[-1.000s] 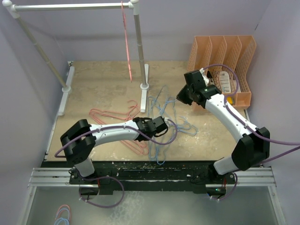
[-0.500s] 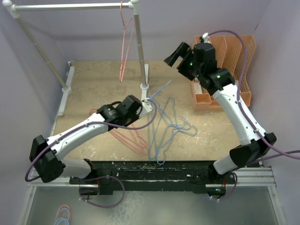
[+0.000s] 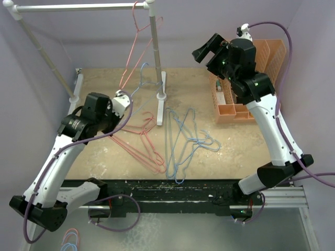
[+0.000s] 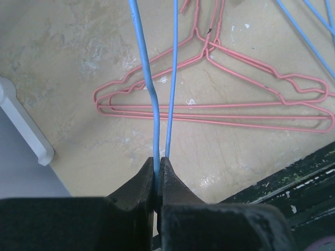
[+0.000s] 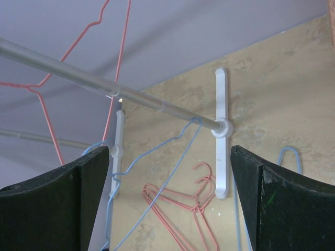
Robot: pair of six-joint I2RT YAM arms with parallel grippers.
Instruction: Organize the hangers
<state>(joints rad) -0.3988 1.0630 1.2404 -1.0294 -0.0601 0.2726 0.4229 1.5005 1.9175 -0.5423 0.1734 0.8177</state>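
Left wrist view: left gripper (image 4: pixel 158 162) pinched tight on a blue hanger (image 4: pixel 171 78).
Jaws wide apart, the right gripper (image 5: pixel 170 157) hangs high near the right post of the white rack (image 3: pixel 155 47).

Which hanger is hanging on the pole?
The pink one hooked over the white bar. The rest lie on the table, except a blue one pinched in the left end effector.
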